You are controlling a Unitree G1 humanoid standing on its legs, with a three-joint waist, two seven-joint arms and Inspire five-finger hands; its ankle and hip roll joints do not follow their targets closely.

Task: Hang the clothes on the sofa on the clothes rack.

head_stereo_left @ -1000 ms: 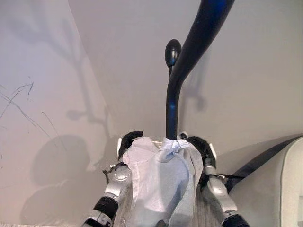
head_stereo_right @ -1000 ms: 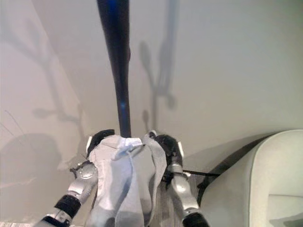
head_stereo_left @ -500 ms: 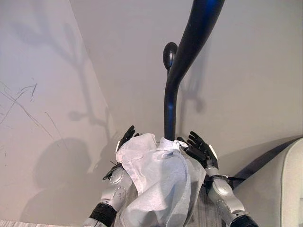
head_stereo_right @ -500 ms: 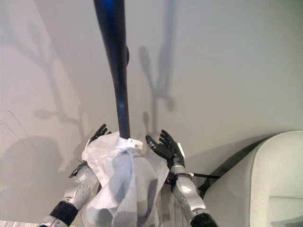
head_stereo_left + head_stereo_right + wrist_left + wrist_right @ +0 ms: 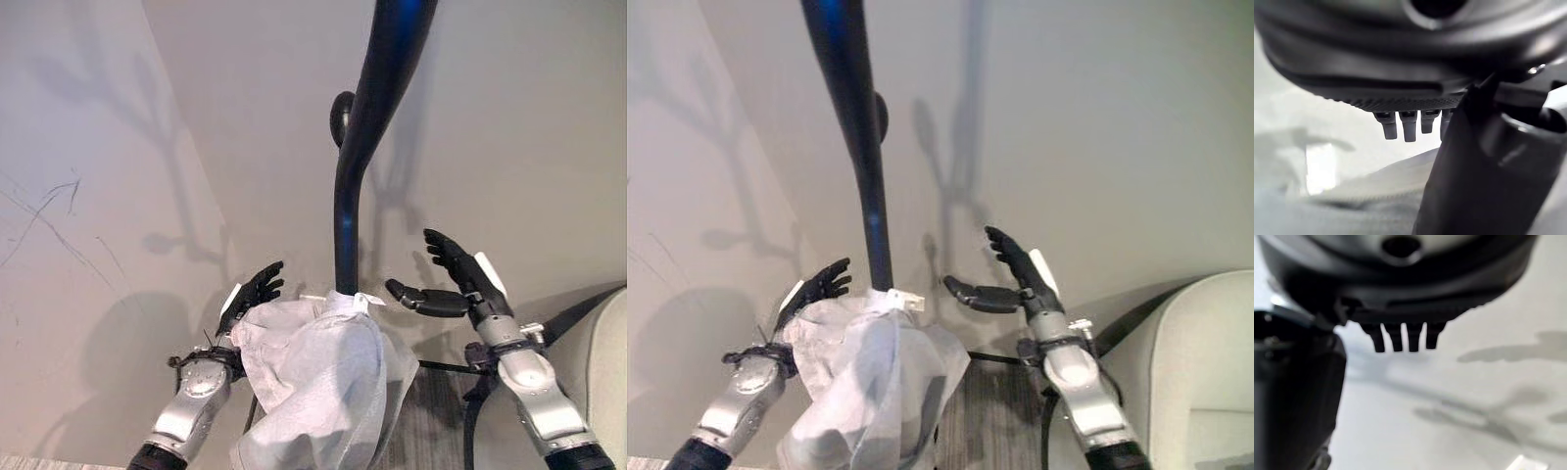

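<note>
Hanging from the black curved clothes rack pole [image 5: 345,225], the pale grey-white thin garment [image 5: 313,382] droops between both hands.
Left hand [image 5: 247,296] open-fingered just beside its edge; right hand [image 5: 460,279] spread, apart from it.

Plain white garment [image 5: 318,382] on glossy black rack [image 5: 353,186].

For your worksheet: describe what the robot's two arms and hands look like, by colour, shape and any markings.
Both arms are silver-grey metal with rounded segments and a dark band near each lower end. Each ends in a dark hand: the left hand and the right hand have slender black fingers and a thumb. A white cover shows along each hand's edge. Dark joints sit at the wrists.
</note>
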